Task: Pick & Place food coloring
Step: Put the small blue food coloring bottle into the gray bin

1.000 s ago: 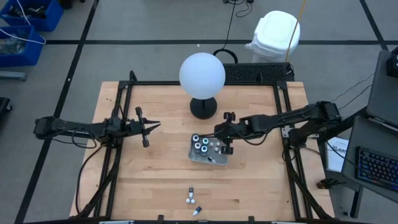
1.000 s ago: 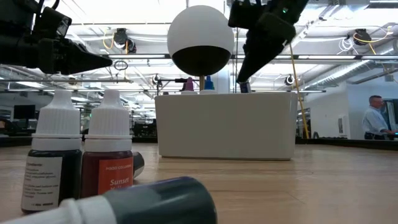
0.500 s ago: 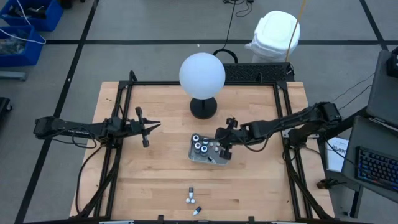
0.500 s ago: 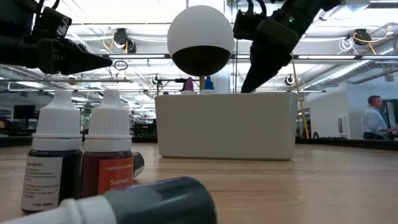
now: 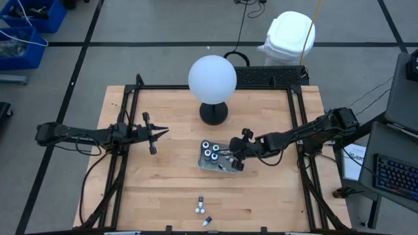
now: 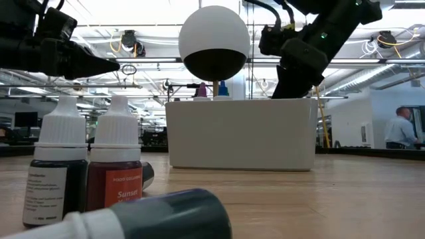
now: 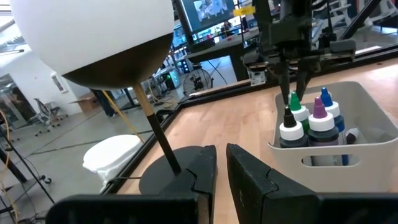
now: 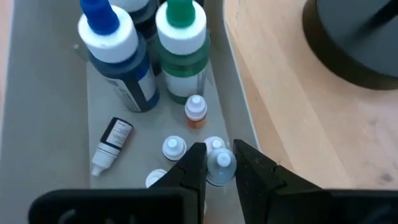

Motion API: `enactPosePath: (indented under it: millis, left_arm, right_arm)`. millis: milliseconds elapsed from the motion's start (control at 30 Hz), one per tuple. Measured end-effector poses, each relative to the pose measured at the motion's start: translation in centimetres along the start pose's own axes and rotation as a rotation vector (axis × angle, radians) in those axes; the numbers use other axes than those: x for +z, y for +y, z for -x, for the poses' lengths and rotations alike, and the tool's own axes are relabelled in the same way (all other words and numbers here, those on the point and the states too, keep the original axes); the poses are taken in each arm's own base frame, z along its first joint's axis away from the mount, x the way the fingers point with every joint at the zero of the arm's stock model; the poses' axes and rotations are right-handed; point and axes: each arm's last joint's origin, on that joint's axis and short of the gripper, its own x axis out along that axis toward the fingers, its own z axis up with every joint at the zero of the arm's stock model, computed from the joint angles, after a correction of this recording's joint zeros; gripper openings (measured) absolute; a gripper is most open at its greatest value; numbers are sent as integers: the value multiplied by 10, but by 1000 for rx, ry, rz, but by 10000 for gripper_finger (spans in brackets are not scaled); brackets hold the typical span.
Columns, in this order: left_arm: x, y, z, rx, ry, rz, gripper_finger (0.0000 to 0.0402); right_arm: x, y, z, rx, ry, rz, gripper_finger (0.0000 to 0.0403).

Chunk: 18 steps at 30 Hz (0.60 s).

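1. Bench (image 5: 170, 189): wooden top carrying everything below;
2. White globe (image 5: 212, 78) on a black base, behind the tray;
3. Opaque tray (image 5: 207, 164): holds most food coloring bottles (image 8: 130, 53); four more lie near the front edge (image 5: 202, 210);
4. Right pincer (image 8: 217, 167), inside the tray, clenched on a small white-capped bottle (image 8: 221, 164);
5. Left pincer (image 5: 158, 132): slightly open, empty, well apart from the tray.

Light: you get bright, even overhead light from ceiling fixtures (image 6: 126, 41).
Shadows: soft, short.
Focus: the nearest bottle (image 6: 153, 212) in your low view is blurred.
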Motion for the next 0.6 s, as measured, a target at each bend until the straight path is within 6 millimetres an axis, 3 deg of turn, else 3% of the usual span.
enactPosePath:
  millis: [600]
  left_arm:
    - [0, 0, 0, -2, -2, 20, 47]
  right_arm:
    - [-16, 1, -6, -9, -9, -11, 48]
